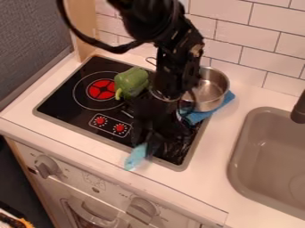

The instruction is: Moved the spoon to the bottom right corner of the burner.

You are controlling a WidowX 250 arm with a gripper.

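Spoon juts out right at the jaws.

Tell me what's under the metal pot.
A blue cloth juts out below the metal pot and to its right; anything else beneath is covered by the pot.

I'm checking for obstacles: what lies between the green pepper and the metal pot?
The black robot arm comes between the green pepper and the metal pot in the camera view, hiding what is behind it.
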